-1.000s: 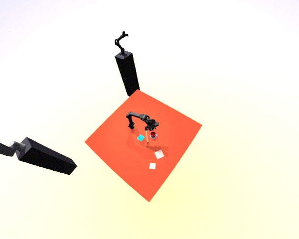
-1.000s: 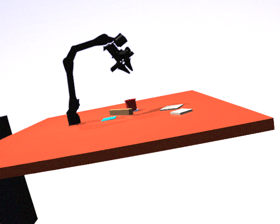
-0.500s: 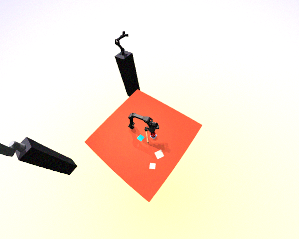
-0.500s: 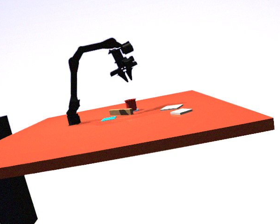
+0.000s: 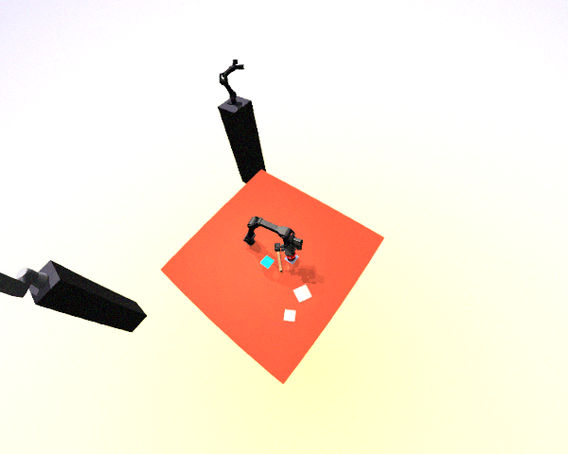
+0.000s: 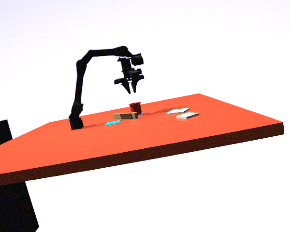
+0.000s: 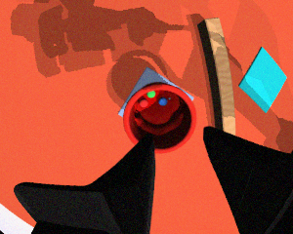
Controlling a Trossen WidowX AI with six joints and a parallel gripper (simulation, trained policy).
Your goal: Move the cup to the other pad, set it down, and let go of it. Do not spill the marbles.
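Observation:
A red cup (image 5: 291, 256) (image 6: 135, 108) (image 7: 161, 119) stands upright on a blue-grey pad (image 6: 140, 114) (image 7: 147, 77). Inside it show a green marble (image 7: 151, 94), a red marble (image 7: 144, 103) and a blue marble (image 7: 163, 101). The other pad, cyan (image 5: 267, 261) (image 6: 112, 123) (image 7: 264, 80), lies bare beside a wooden bar. My gripper (image 6: 132, 93) (image 7: 179, 136) is partly open and empty, pointing down above the cup. In the wrist view its left fingertip overlaps the cup's near rim; the right one is beside the cup. In the top view the arm hides part of the cup.
The wooden bar (image 5: 279, 261) (image 6: 122, 116) (image 7: 220, 73) stands on the orange table (image 5: 216, 278) (image 6: 90, 147) between the two pads. Two flat white tiles, one larger (image 5: 302, 293) (image 6: 178, 111) and one smaller (image 5: 290, 315) (image 6: 187, 115), lie farther from the arm's base.

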